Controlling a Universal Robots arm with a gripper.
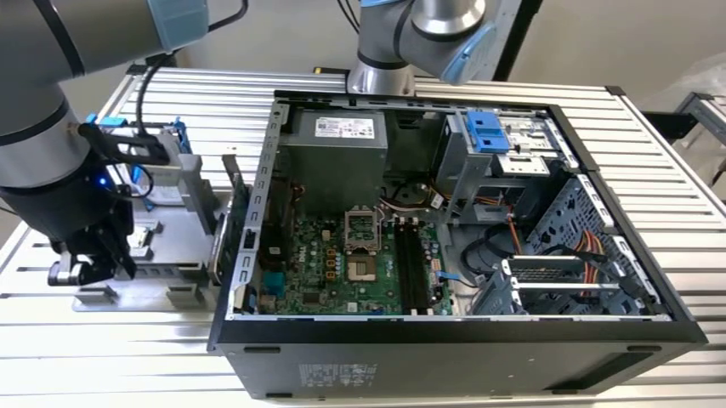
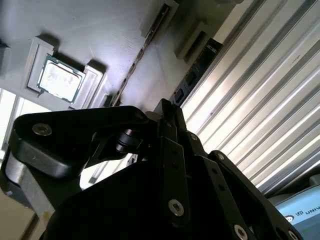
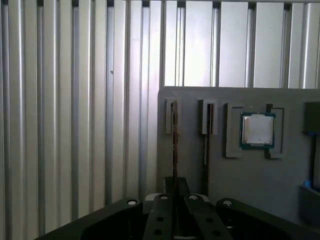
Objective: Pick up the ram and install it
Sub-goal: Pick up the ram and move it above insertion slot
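A: Exterior view?
B: Gripper (image 1: 85, 263) low over the tray (image 1: 170, 293), at the exterior view's left of the case (image 1: 454, 357).
A: First wrist view?
B: Gripper (image 3: 175, 182) narrow, pinching the ram (image 3: 174, 135), edge-up above its tray slot.
A: Second wrist view?
B: Same pinch on the ram (image 2: 140, 55); the chip (image 2: 60, 77) lies nearby.

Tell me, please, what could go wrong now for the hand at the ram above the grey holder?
1. The hand appears closed on the ram, which is out of its slot, above the grey holder; a slightly tilted move could knock or bend it.
2. A second ram stands close beside it; the hand could knock it while rising.
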